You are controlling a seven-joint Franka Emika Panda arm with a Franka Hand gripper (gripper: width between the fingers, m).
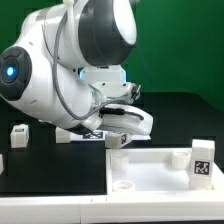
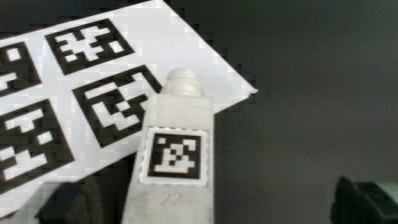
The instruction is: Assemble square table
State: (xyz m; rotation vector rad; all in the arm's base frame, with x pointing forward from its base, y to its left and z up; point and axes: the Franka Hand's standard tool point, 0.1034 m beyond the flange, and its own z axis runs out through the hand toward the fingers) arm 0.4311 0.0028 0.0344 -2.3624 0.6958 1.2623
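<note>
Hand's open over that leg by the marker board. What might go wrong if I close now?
The leg sits off-centre and tilted between the fingers of the open hand, so closing may twist or skid it. Its far end overlaps the marker board edge in the wrist view; it might rock there. The square table panel lies close by; a careless lift could clip it.

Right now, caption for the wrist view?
Open claw framing a tagged white leg at the marker board edge.

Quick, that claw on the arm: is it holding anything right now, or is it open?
Gripper: open, holding nothing; a white leg lies between its spread fingers, not clamped.
</note>
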